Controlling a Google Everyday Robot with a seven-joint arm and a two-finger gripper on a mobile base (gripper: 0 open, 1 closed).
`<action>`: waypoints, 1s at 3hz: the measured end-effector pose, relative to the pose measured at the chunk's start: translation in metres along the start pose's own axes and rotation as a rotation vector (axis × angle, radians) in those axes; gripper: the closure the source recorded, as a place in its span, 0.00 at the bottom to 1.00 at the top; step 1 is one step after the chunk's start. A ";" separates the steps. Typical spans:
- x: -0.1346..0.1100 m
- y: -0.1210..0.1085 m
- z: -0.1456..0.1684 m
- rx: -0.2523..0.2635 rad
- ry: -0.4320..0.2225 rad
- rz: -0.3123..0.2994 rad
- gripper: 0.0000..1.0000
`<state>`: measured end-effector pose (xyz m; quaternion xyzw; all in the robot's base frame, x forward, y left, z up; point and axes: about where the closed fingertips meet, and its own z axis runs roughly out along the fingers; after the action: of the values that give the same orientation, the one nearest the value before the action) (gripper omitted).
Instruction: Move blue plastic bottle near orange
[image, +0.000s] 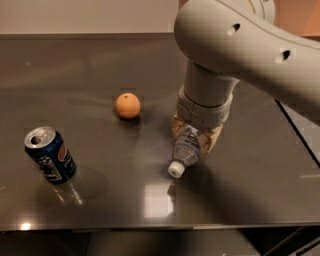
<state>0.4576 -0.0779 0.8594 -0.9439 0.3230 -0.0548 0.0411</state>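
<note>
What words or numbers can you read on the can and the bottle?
On the soda can: a red, white and blue round logo; its lettering is too blurred to read.
On the blue plastic bottle, gripped in the end effector right of the orange: label print too blurred to read.
Nothing else shows writing.

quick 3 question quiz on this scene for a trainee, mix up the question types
1. True or false: the gripper, under the arm right of centre, is closed on the blue plastic bottle.
2. Fill in: the blue plastic bottle and the orange are ____ (touching / apart).
3. Which thing is furthest left in the camera view? A) orange B) soda can C) blue plastic bottle

Key: 1 true; 2 apart; 3 B
</note>
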 end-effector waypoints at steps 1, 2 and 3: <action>-0.003 -0.020 -0.006 0.035 0.005 0.005 1.00; -0.012 -0.040 -0.010 0.070 0.003 -0.031 1.00; -0.024 -0.058 -0.009 0.093 -0.003 -0.086 1.00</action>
<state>0.4725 -0.0181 0.8727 -0.9540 0.2793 -0.0702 0.0832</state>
